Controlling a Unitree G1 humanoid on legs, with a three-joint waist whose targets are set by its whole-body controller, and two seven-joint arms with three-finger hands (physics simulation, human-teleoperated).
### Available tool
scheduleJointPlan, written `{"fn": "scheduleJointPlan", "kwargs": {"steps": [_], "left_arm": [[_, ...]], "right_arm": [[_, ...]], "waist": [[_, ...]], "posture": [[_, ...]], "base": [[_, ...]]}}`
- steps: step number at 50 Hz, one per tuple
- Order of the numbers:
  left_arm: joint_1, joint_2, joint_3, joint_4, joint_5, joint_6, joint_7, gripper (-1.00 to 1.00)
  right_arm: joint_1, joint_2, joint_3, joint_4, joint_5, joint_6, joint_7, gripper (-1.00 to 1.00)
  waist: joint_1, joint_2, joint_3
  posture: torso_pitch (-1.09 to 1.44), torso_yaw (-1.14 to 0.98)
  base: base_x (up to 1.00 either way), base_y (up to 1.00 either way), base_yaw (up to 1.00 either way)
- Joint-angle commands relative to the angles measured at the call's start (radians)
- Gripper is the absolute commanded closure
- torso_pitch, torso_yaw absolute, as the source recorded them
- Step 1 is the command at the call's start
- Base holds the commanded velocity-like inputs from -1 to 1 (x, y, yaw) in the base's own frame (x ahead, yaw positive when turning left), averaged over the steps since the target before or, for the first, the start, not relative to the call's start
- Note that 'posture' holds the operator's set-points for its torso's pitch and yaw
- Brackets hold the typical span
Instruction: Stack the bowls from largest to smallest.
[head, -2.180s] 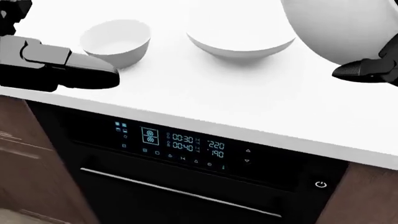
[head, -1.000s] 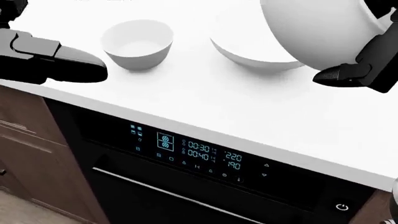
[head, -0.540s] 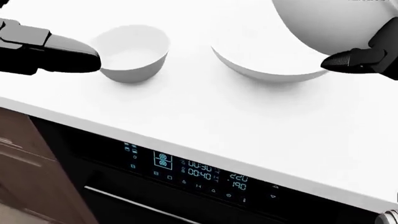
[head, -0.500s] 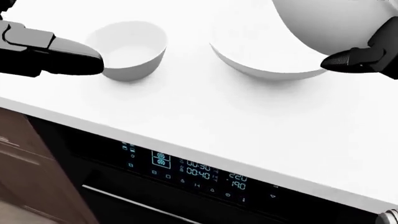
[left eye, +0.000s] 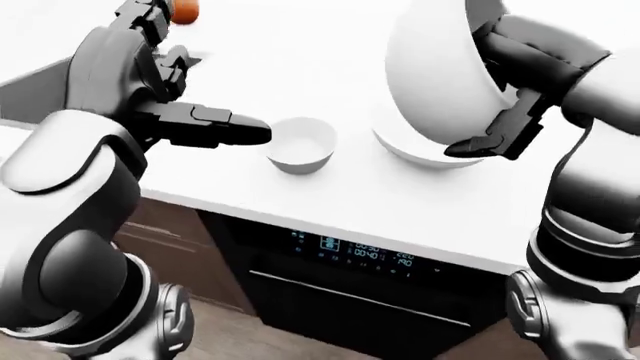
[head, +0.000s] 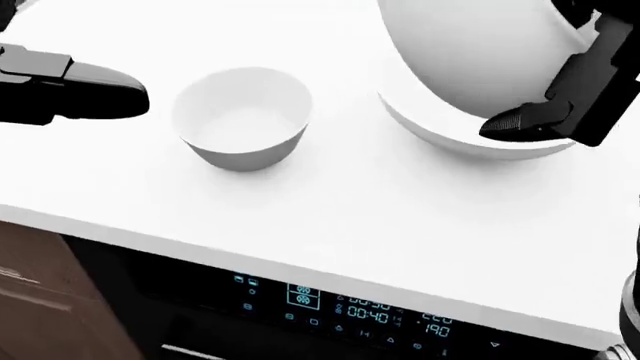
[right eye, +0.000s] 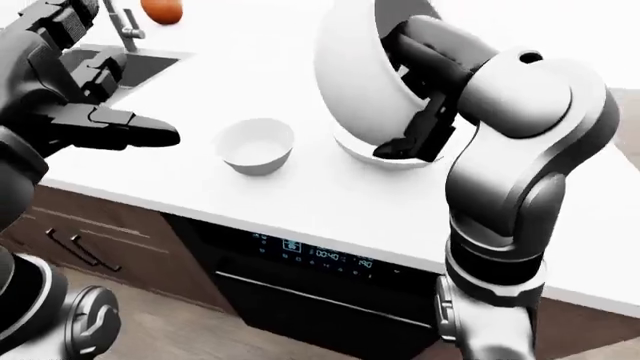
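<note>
Right hand (right eye: 420, 124) gripping large bowl (right eye: 355, 79) tilted over medium bowl (head: 470, 135); left hand (head: 75, 90) empty, fingers extended beside small bowl (head: 243, 116); orange (right eye: 160, 10) (eye views only)

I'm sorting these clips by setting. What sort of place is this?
Most likely a simulated home kitchen. A built-in oven with a lit digital panel sits under a white counter, a sink with a faucet lies at the right-eye view's upper left, and wooden cabinet fronts flank the oven.
</note>
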Motion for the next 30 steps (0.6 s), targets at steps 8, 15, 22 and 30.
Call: {"fn": "scheduleJointPlan", "kwargs": {"steps": [8,15,22,30], "left_arm": [[-0.034,0.006,-0.005,-0.040,-0.020,-0.057,-0.004,-1.00],[-0.028,0.005,-0.006,-0.046,-0.025,-0.059,-0.003,-1.00],[-0.028,0.012,0.004,-0.048,-0.033,-0.056,-0.005,-1.00],[-0.026,0.027,0.011,-0.040,-0.041,-0.063,-0.010,-1.00]], "right_arm": [[-0.041,-0.013,-0.048,-0.050,-0.036,-0.025,-0.057,0.96],[-0.087,0.028,-0.019,0.052,-0.052,-0.065,-0.103,0.96],[-0.202,0.063,0.015,0.234,-0.090,-0.134,-0.151,0.97],[-0.284,0.095,0.043,0.484,-0.135,-0.258,-0.259,0.97]], "waist": [[0.006,-0.044,-0.026],[0.001,-0.035,-0.023],[-0.019,-0.025,-0.030],[-0.024,-0.024,-0.035]], "posture": [[0.00,0.00],[0.00,0.00],[0.00,0.00],[0.00,0.00]], "base": [[0.00,-0.07,-0.35],[0.00,0.00,0.00],[0.00,0.00,0.00],[0.00,0.00,0.00]]}}
